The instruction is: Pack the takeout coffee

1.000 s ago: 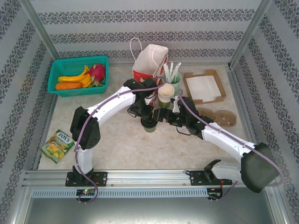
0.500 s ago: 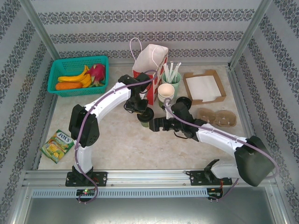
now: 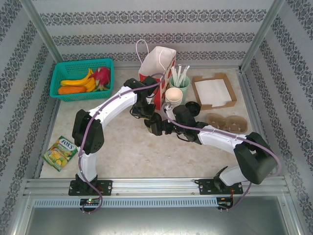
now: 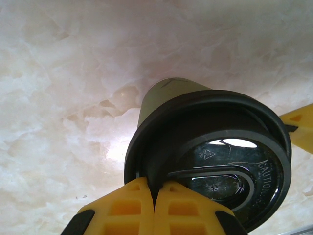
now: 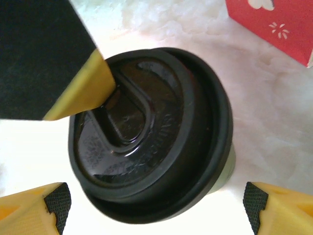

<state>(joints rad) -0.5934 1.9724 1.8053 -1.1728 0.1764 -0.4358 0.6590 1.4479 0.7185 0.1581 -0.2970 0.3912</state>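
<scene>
One marble table [image 3: 122,147], patterned walls [image 3: 146,19]; left claw [image 4: 155,205] pinches takeout coffee [image 4: 210,147], right claw [image 5: 155,203] gapes.

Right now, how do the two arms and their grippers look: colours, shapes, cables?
The left arm and the right arm have white shells and bulky black joints; a thin purple cable runs along each. The left gripper and the right gripper have chunky yellow fingers; the right ones carry black textured pads.
</scene>
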